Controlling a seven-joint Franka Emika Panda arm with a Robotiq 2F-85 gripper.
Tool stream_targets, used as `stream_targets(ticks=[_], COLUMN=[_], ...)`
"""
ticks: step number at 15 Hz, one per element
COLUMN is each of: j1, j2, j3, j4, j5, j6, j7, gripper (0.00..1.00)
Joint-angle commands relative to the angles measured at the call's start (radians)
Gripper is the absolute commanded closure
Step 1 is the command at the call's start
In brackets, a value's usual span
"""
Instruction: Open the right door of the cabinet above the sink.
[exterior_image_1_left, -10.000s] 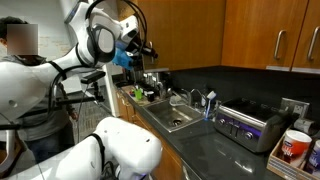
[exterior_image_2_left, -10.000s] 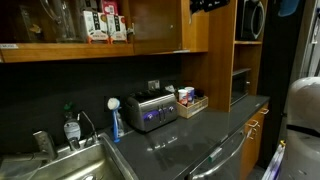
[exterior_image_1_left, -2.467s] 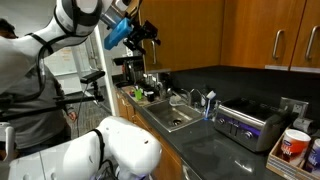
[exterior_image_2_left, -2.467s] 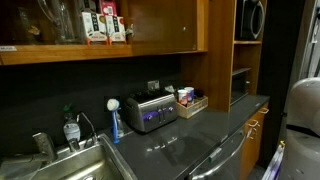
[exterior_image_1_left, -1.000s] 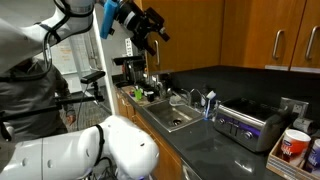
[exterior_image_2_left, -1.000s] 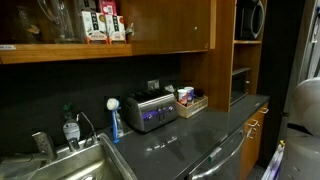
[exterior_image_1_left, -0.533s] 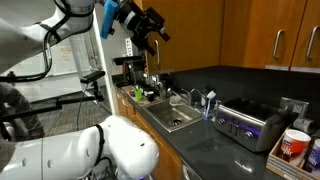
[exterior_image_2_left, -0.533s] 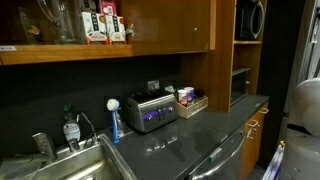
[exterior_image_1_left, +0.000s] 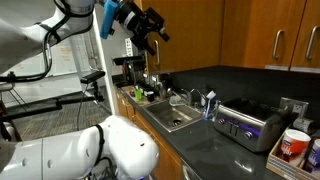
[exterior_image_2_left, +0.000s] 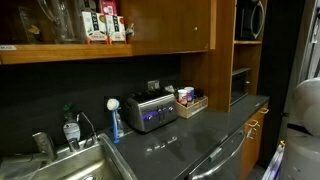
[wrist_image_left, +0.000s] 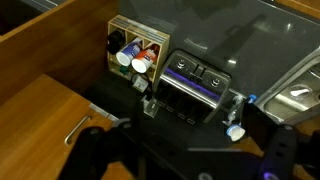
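My gripper (exterior_image_1_left: 152, 33) hangs high at the left, above the sink (exterior_image_1_left: 176, 117), and is open with nothing between its dark fingers (wrist_image_left: 98, 150). The cabinet (exterior_image_2_left: 60, 48) over the sink (exterior_image_2_left: 70, 165) shows its shelves with glasses and boxes. A honey-brown panel that I take for the right door (exterior_image_2_left: 197, 25) stands at an angle beside them. In the wrist view a wooden panel with a silver bar handle (wrist_image_left: 75, 130) lies at the lower left, just left of my gripper (wrist_image_left: 190, 165). No exterior view shows the gripper touching a door.
A silver toaster oven (exterior_image_1_left: 243, 125) (wrist_image_left: 195, 82) stands on the dark counter next to a wooden box of cups (exterior_image_2_left: 190, 100) (wrist_image_left: 135, 50). Closed wooden doors with bar handles (exterior_image_1_left: 281, 45) are at the right. A microwave (exterior_image_2_left: 250, 18) sits in a tall open unit.
Nothing of the arm or the door has moved in the last second. Since ten seconds ago the gripper has risen and the brown panel's edge has swung a little to the right.
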Motion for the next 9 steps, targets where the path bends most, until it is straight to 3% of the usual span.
stream_targets(ticks=[1, 9], j1=[0.015, 0.015], j2=[0.006, 0.006], j3=[-0.001, -0.001], j4=[0.003, 0.003], j5=[-0.009, -0.009], j6=[-0.005, -0.005], j7=[0.012, 0.012], gripper=[0.00, 0.00])
